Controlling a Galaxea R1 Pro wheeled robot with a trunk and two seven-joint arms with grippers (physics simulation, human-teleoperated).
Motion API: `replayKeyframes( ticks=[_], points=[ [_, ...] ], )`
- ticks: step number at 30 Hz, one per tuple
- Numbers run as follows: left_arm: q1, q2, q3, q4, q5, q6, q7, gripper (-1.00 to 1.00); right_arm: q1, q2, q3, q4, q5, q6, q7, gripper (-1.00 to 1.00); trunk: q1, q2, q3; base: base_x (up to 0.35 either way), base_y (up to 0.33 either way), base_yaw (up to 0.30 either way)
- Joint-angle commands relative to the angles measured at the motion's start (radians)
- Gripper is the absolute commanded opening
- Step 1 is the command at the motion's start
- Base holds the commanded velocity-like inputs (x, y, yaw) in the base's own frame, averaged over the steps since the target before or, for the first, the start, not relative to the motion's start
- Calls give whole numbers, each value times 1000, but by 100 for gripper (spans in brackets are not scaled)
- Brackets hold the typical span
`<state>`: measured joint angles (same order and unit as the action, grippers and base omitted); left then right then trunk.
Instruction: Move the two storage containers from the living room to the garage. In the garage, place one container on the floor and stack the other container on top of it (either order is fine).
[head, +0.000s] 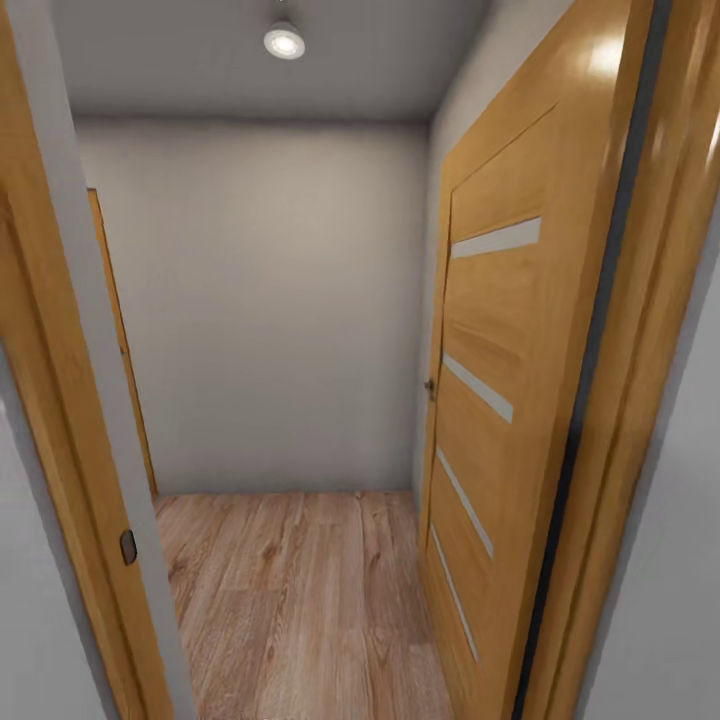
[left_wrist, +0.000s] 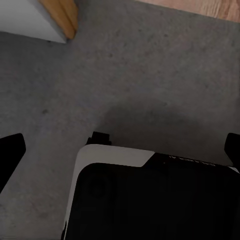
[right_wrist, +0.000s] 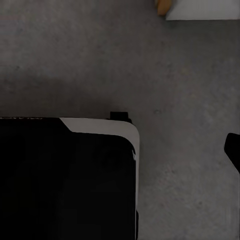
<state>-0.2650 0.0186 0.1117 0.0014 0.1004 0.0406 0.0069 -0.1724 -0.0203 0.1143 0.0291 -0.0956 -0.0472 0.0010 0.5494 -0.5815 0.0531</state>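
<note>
since the robot is in transit, an open wooden door frames a hallway; both wrist cameras face grey floor, each claw's state unreadable.

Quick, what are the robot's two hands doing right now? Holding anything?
Left gripper: open, fingers spread wide, holding nothing.
Right gripper: one finger shows; open or closed cannot be told.

An open wooden door with pale horizontal strips stands right of a small hallway. Beyond it, a light wood plank floor meets a plain grey wall. A ceiling lamp glows above.
</note>
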Motion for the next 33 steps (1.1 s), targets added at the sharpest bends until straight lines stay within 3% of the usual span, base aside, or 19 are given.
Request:
replayKeyframes(
  ticks=[1, 12, 19, 33],
  points=[
    [0, 0, 3, 0, 10, 4, 1, 100, -1, 0, 8, 3, -10, -5, -1, 100, 0, -1, 0, 0, 0, 267],
    [0, -2, 3, 0, 10, 3, 1, 100, -1, 3, 8, 3, -10, -4, -1, 100, 0, -1, 0, 0, 0, 260],
    [0, -2, 3, 0, 10, 0, 1, 100, -1, -1, 8, 3, -12, -2, -2, 100, 0, -1, 0, 15, 0, 54],
    [0, -1, 3, 0, 10, 1, 1, 100, -1, -5, 8, 3, -11, -7, -3, 100, 0, -1, 0, 285, 0, 2]
  ],
)
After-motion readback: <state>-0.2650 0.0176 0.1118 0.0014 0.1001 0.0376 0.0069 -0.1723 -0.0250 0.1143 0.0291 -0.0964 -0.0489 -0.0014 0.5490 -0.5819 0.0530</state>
